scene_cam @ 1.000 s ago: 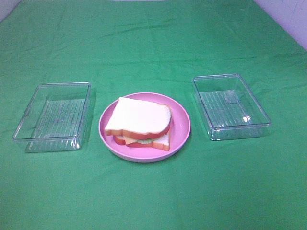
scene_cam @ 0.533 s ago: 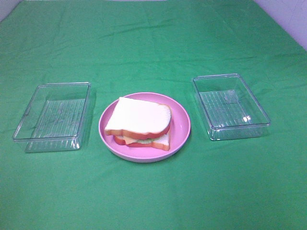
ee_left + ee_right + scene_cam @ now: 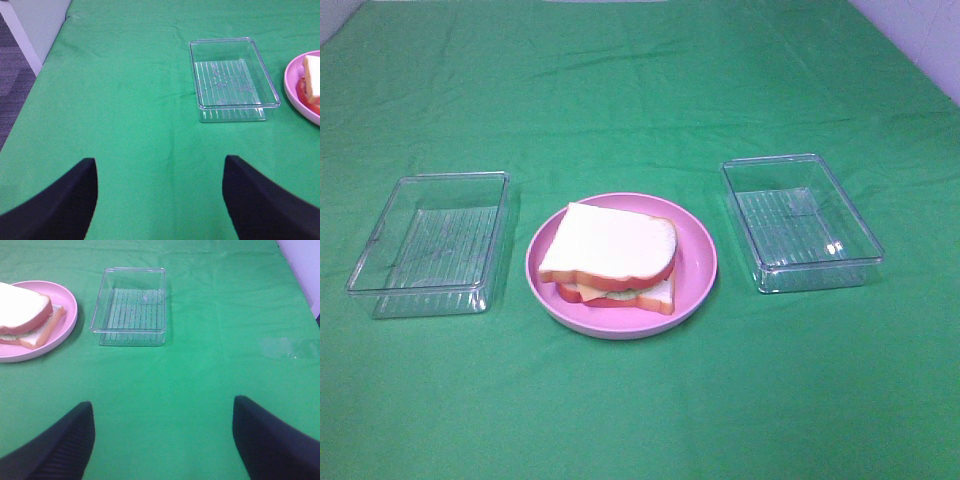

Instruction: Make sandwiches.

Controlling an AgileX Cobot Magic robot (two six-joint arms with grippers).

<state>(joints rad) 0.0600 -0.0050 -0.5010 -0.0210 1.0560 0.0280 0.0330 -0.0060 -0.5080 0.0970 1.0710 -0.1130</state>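
on the pink plate (image 3: pixel 698 262), mid-table on the green cloth (image 3: pixel 640 90): one sandwich (image 3: pixel 610 258), assembled. top slice white and smooth, squarish with a rounded corner toward the right, orange-brown crust showing along its near and right edges. sits slightly askew over the lower slice, so the bottom bread pokes out at the near right. between the two slices, a reddish-brown band along the near left edge, a thin strip of yellow just above the bottom bread, and a pale green sliver peeking out in the middle. lies toward the left half of the plate, leaving a bare pink crescent on the right.

to the left of the plate, a clear tray (image 3: pixel 432 242), ribbed floor, just beside the plate's rim but apart from it. to the right, a second clear tray (image 3: pixel 800 222), also ribbed, a little farther from the plate.

left gripper (image 3: pixel 159 197): spread wide, two dark fingers (image 3: pixel 60 202) parted over bare cloth, holding nothing, on the near side of the left tray. seen from this wrist, only a slice of the plate and sandwich at the edge of the view.

right gripper (image 3: pixel 162 440): spread wide too, nothing between its dark fingers (image 3: pixel 272 442), over bare cloth on the near side of the right tray. neither gripper visible from the high camera.
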